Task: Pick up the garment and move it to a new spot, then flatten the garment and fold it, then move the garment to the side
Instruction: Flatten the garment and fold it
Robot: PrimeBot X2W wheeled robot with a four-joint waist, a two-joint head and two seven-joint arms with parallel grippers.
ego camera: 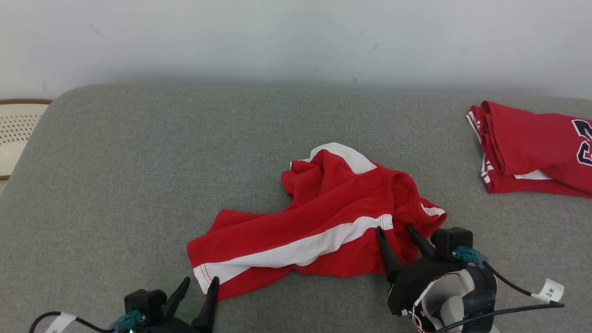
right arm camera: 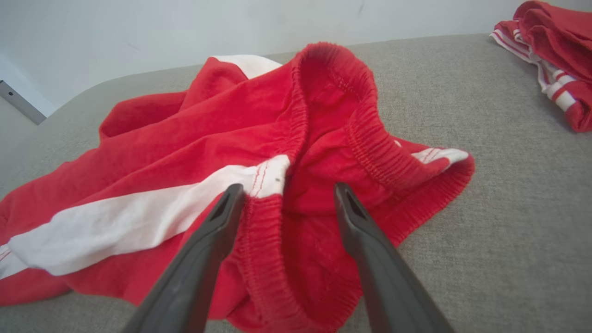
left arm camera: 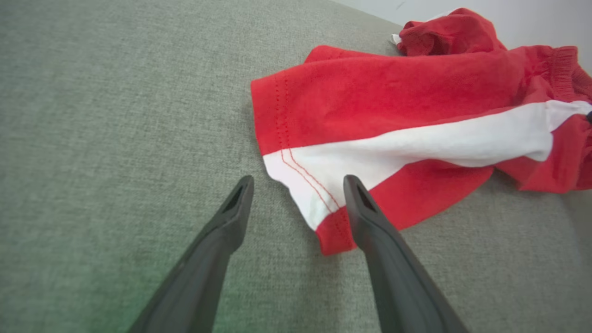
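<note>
left gripper [ego camera: 200, 280]: near left, low, fingers pointing far, jaws apart astride the garment [ego camera: 323, 217] hem corner [ego camera: 206, 272] | right gripper [ego camera: 394, 228]: near right, jaws apart over waistband [right arm camera: 370, 143], unclamped

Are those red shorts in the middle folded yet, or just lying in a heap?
In a heap. The red shorts lie crumpled on the grey cushion: waistband bunched open, one leg stretched sideways, creases throughout.
</note>
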